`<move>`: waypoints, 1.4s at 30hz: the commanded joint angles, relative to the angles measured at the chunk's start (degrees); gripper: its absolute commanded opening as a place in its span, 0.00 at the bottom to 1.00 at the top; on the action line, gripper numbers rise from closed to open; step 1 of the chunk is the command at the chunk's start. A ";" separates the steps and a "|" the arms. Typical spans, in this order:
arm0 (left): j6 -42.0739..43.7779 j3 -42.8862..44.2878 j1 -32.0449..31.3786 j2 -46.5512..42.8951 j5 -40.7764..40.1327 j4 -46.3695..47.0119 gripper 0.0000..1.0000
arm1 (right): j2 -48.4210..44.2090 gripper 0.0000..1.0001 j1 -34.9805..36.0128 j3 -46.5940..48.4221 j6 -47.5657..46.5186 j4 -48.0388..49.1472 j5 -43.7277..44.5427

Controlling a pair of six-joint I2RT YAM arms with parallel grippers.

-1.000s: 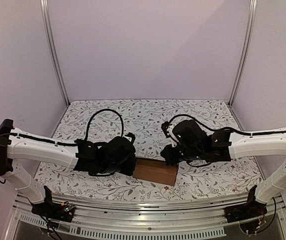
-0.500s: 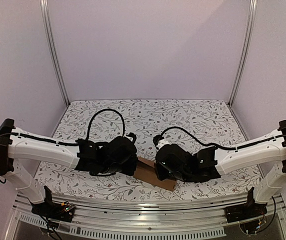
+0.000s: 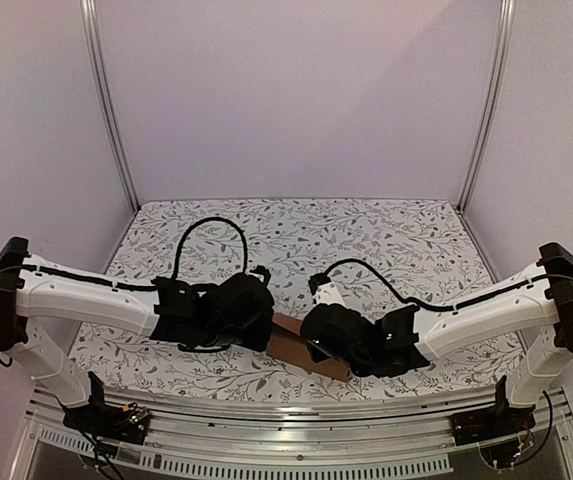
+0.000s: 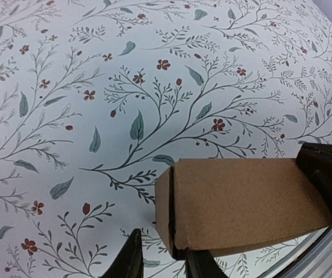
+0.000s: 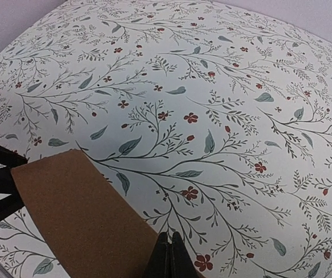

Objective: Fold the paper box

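Note:
The paper box [image 3: 288, 341] is a small plain brown partly open carton lying on the floral table between my two grippers. In the left wrist view the box [image 4: 247, 202] fills the lower right. My left gripper [image 4: 164, 246] has its fingers apart; the box's near corner rests against the right finger [image 4: 203, 263], and table shows between the left finger [image 4: 132, 258] and the box. My left gripper [image 3: 262, 322] sits at the box's left end. My right gripper [image 5: 167, 238] is shut, tips together at the edge of the box [image 5: 79, 214]. From above, my right gripper [image 3: 316, 340] covers the box's right part.
The floral cloth [image 3: 296, 235] covers the table. Grey walls and metal posts [image 3: 111, 110] enclose it on three sides. A metal rail [image 3: 286, 410] runs along the near edge. Black cables [image 3: 206, 225] loop above both wrists.
My right arm has swung left and lower, over the box's right part. The box has turned and now lies slanted. My left arm has stayed put.

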 commanded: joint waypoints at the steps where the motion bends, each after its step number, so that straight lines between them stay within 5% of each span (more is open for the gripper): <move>1: 1.12 -2.17 -1.47 0.37 3.79 -7.73 0.28 | 3.34 0.00 0.56 -2.66 1.41 -3.87 -2.29; 9: 4.20 -7.30 -1.56 -6.68 10.58 -5.85 0.37 | 4.08 0.00 0.57 -3.46 1.77 -2.73 -2.89; 22: 8.91 -10.01 -1.48 -15.64 20.11 0.06 0.35 | 5.14 0.00 0.59 -4.62 1.99 -0.30 -3.76; 27: 12.15 -5.73 0.09 -17.70 21.98 0.21 0.00 | 4.84 0.00 0.60 -5.32 1.78 0.54 -4.64; 42: 17.09 -3.71 13.80 -13.93 37.98 14.52 0.00 | 4.36 0.00 0.57 -4.88 1.32 0.62 -6.65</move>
